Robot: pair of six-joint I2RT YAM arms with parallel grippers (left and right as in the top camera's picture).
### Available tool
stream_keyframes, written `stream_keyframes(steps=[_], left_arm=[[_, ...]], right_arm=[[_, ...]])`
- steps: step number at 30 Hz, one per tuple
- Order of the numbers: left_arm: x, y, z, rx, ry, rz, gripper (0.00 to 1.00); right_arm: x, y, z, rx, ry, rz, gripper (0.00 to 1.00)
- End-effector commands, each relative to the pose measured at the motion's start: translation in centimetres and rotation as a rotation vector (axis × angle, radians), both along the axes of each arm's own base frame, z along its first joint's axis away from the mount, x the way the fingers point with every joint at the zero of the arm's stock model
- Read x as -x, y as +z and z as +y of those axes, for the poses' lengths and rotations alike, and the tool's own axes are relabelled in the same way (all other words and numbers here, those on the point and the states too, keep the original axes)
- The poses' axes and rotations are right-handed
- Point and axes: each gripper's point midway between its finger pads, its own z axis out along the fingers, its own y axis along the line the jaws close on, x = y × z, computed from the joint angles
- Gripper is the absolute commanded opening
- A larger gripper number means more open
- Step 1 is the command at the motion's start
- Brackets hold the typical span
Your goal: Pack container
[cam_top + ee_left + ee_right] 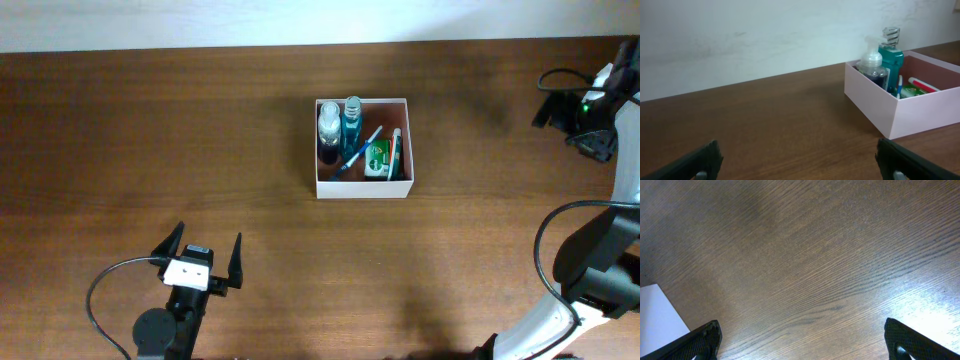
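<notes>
overhead: high, straight down over table point(150, 130)
left wrist: low, level, container point(920, 115) at frame right
right wrist: close, angled down on table
shared: container, overhead and left wrist

Container point(365, 188): a square, open-topped box with thin white walls and a pinkish-brown inside, standing upright on the wooden table point(200, 120), right of centre. In it, a clear pump bottle point(329, 127) and a teal bottle point(352, 120) stand side by side, rising above the rim. Beside them are a thin blue stick-like item point(358, 152) lying diagonally, a green packet point(378, 158) and a white tube point(396, 150) along the right wall.
</notes>
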Motion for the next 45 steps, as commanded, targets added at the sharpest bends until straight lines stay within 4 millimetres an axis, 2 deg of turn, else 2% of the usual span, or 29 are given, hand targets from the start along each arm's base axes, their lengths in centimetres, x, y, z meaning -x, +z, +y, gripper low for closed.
stream_keyframes(steps=[1, 45], left_arm=[[0.03, 0.02, 0.25, -0.01, 0.012, -0.006, 1.0], [-0.03, -0.07, 0.56, -0.011, 0.03, -0.003, 1.0]], right_arm=[[-0.28, 0.47, -0.24, 0.008, -0.012, -0.012, 0.99], [-0.28, 0.47, -0.24, 0.008, -0.012, -0.012, 0.99]])
